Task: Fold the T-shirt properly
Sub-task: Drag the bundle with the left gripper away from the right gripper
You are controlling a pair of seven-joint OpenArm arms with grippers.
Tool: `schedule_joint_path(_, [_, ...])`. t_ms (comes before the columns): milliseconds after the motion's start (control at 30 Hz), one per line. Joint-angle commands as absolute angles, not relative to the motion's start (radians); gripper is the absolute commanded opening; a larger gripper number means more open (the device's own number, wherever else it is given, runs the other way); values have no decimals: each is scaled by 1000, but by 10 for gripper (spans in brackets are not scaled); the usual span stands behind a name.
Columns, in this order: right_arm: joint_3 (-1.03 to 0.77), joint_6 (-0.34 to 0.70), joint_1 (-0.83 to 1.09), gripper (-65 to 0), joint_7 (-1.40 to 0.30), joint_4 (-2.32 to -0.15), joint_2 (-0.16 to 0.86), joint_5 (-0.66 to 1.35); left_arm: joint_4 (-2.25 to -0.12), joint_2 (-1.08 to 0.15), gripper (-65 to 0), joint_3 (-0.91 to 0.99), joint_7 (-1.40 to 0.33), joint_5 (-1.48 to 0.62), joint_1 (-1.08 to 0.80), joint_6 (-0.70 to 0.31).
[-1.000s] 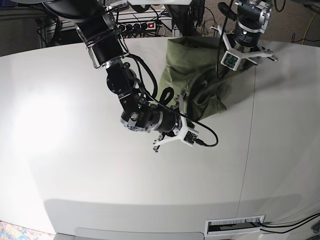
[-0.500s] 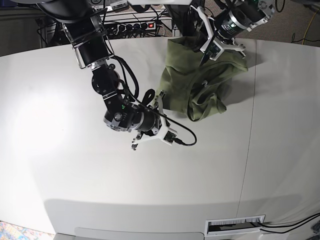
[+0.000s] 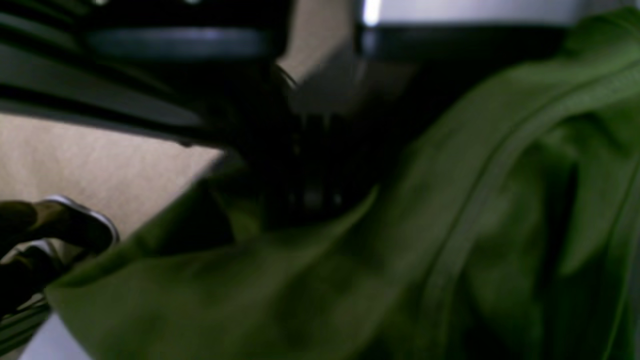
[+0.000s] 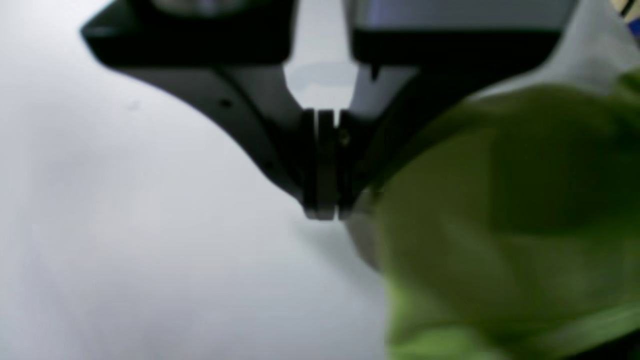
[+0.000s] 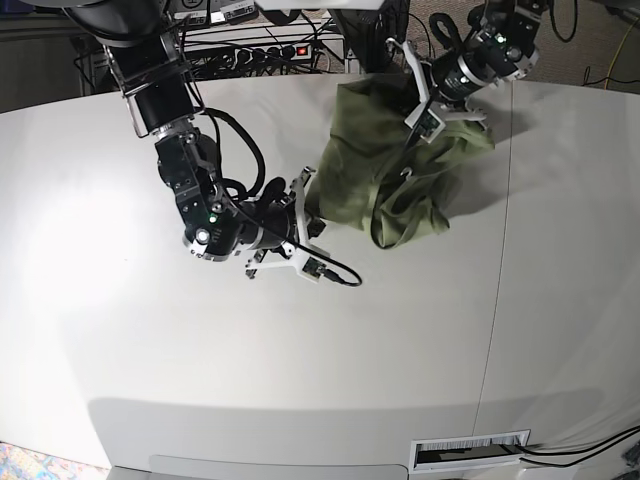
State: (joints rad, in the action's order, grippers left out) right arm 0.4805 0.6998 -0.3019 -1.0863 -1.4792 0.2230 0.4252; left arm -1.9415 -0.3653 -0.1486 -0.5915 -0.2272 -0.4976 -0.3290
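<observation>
A wide, pale grey surface (image 5: 300,360) fills most of the base view, bare across its whole near half. At the near edge, right of centre, a slotted rectangular opening (image 5: 470,451) is set into the top, and a thin seam (image 5: 497,300) runs from near to far down the right side. A strip of patterned floor (image 5: 30,465) shows at the near left corner.

In the middle distance, left of centre, the right pincer (image 5: 300,205) hangs low over the surface at the end of a black arm with a looping cable (image 5: 335,270). Its tips sit just beside the near left edge of the T-shirt (image 5: 385,165). The right wrist view shows its fingers (image 4: 322,165) pressed together with nothing between them, green cloth blurred just to one side.

The T-shirt, olive green, lies bunched and creased in a heap toward the far right of the surface, with open bare space on its left, near side and right.

At the heap's far edge the left pincer (image 5: 415,100) reaches down into the cloth. The left wrist view is dark and blurred; the jaws look closed, with green fabric draped around them, though a definite grip cannot be made out.

Beyond the far edge are tangled cables, a power strip (image 5: 275,50) with a red light, and beige floor (image 5: 590,40).
</observation>
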Motion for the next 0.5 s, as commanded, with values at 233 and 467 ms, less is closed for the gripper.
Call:
schedule_joint_path(233, [474,698,-306,-650,-1112,-1498,247,542,-1899,-398,-650,-67,-603,-81,-481,-316])
schedule_joint_path(467, [478,698,-266,-650,-1134,-1499,247,649,-1827,-500,-650,71,-513,-83,-480,-316])
